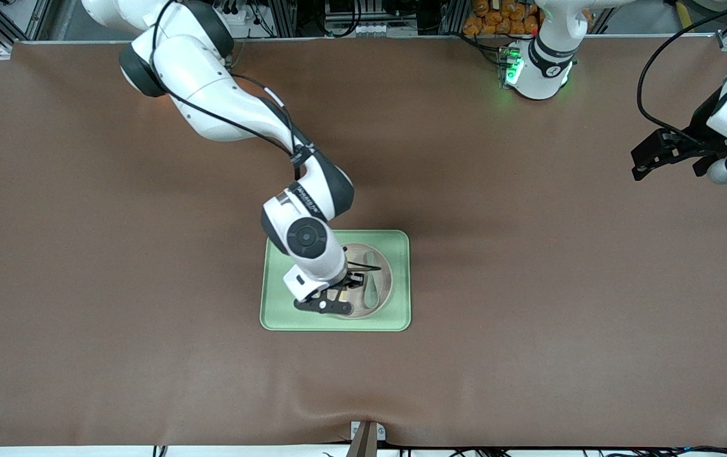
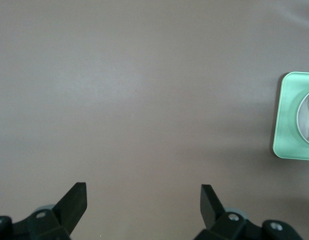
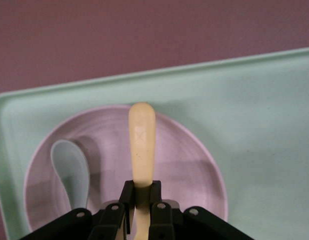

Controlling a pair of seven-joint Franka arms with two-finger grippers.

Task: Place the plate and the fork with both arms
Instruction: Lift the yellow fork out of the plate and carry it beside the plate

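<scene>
The beige plate (image 1: 385, 274) lies in the light-green tray (image 1: 401, 254) at the table's middle, with a grey-green spoon (image 1: 371, 287) in it. My right gripper (image 1: 336, 299) is low over the plate's edge toward the right arm's end and is shut on the pale-yellow fork (image 3: 142, 142). In the right wrist view the fork's handle sticks out past my fingertips (image 3: 140, 192) over the plate (image 3: 187, 160), beside the spoon (image 3: 72, 172); its tines are hidden. My left gripper (image 1: 639, 166) hangs open and empty over bare table at the left arm's end (image 2: 143, 197).
The tray (image 3: 264, 125) has bare green floor round the plate. The left wrist view shows the tray's edge (image 2: 287, 120) far from the left gripper. Brown mat covers the table.
</scene>
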